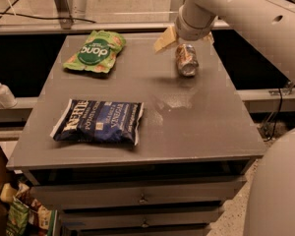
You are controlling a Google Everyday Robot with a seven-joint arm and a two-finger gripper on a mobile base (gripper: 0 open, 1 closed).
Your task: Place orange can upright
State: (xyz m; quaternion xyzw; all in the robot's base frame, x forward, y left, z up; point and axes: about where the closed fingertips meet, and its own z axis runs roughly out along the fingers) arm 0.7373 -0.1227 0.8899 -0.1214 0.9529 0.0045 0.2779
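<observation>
The orange can (187,60) lies on its side on the grey table (196,127), near the far right, with its silver end turned toward the camera. My gripper (184,43) hangs just above and behind the can's far end. One tan finger (163,39) stands well clear to the can's left, and the other shows at the right of the wrist. The jaws are spread wider than the can, and I see no grip on it.
A green snack bag (94,51) lies at the far left of the table. A dark blue chip bag (99,122) lies at the front left. A white pump bottle (2,92) stands off the table's left side. Drawers (142,198) are below the front edge.
</observation>
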